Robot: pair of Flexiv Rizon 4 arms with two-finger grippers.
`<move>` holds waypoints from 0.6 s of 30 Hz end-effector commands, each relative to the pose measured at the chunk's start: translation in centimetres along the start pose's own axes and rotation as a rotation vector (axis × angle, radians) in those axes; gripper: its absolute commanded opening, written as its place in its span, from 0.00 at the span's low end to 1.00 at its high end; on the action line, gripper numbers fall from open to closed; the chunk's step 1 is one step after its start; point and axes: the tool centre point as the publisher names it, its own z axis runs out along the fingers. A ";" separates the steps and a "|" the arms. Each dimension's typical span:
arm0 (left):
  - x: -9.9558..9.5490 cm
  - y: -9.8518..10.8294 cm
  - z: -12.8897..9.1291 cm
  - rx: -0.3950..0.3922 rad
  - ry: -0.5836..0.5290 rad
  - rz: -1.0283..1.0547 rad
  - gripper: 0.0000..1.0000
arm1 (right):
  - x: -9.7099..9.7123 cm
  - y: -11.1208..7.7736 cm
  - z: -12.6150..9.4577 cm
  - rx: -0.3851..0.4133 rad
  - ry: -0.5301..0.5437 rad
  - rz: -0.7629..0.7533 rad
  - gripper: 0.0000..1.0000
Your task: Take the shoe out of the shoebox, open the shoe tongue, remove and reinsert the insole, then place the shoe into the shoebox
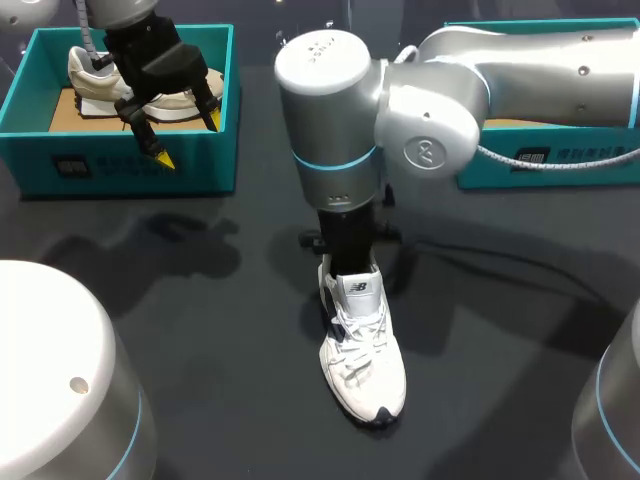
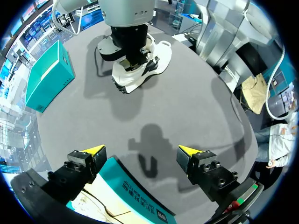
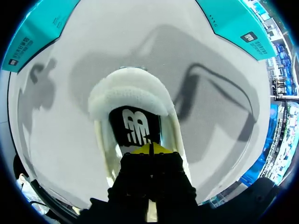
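Right gripper (image 3: 150,149), yellow tips pressed together, is sitting inside the collar of the white laced sneaker (image 1: 362,360), which is lying at the dark table's (image 1: 200,300) middle, outside the teal shoebox (image 1: 130,165) at the far-left corner. Insole removal seems to be starting; next comes a pinch on the black insole (image 3: 135,126) and a straight lift. Right arm (image 1: 330,120) is standing vertical over the heel; left gripper (image 1: 187,138), fingers spread, is hovering above that shoebox.

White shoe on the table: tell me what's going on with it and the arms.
The white shoe stands on the table. The right gripper, shut, is down inside its opening over the insole; whether it pinches anything is unclear. The left gripper hangs open above a teal shoebox holding a beige shoe.
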 end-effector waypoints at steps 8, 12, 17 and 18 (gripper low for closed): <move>0.0 0.0 0.0 -0.002 0.002 0.000 1.00 | -0.3 0.4 -1.5 0.086 0.054 -0.048 0.00; 0.0 0.0 0.0 -0.002 0.002 0.000 1.00 | -0.2 -0.1 -1.7 0.129 0.062 -0.050 0.14; 0.0 0.0 0.0 -0.002 0.002 0.000 1.00 | 0.6 -0.5 -2.5 0.156 0.045 -0.067 0.25; 0.0 0.0 0.0 -0.002 0.002 0.000 1.00 | 0.7 -0.6 -2.7 0.163 0.041 -0.072 0.25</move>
